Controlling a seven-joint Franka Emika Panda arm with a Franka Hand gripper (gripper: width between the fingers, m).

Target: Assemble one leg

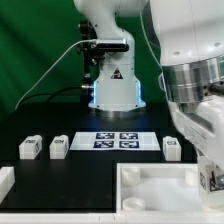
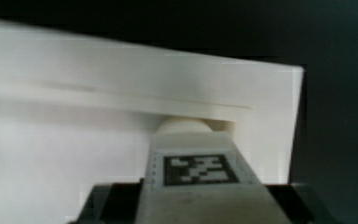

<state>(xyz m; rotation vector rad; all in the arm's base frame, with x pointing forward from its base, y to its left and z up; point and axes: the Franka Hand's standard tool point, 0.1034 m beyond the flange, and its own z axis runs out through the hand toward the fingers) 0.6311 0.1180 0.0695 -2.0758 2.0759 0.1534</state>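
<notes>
In the wrist view my gripper (image 2: 197,203) is shut on a white leg (image 2: 197,160), with its black-and-white tag facing the camera and a dark finger (image 2: 115,203) on each side. The leg's far end meets the large white panel (image 2: 105,90) near one corner. In the exterior view the gripper (image 1: 211,178) is low at the right, over the panel's (image 1: 150,188) right corner, and the held leg is in sight at the picture's right edge. Three more legs lie on the black table: two (image 1: 29,147) (image 1: 59,146) at the left and one (image 1: 171,148) at the right.
The marker board (image 1: 117,140) lies mid-table in front of the robot base (image 1: 113,90). A white part (image 1: 5,181) sits at the exterior view's lower left edge. My arm fills the upper right of the exterior view.
</notes>
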